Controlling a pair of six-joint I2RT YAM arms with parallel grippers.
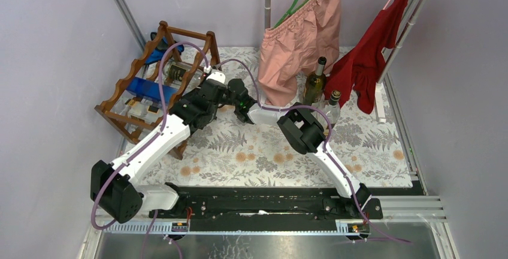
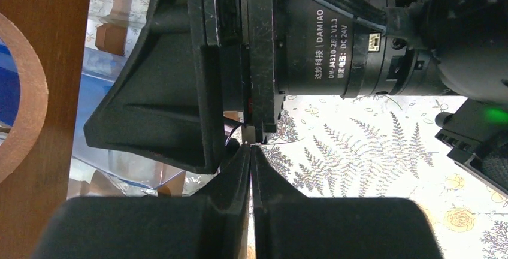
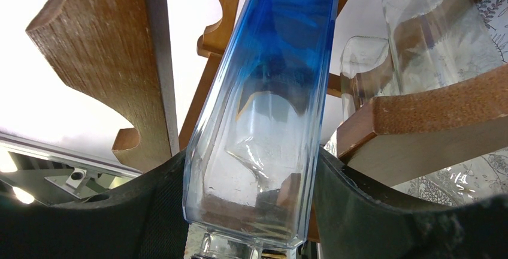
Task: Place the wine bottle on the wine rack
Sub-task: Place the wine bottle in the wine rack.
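The right gripper (image 3: 254,217) clamps the blue-tinted wine bottle (image 3: 269,79) by its clear end, among the wine rack (image 3: 108,61) rails (far left of the scene). The left gripper (image 2: 250,163) is pinched together, empty.

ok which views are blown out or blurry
right wrist: background behind the wine rack blown to white, blue bottle sharp; left wrist: tablecloth washed out, dark areas nearly featureless; top external: evenly lit and sharp
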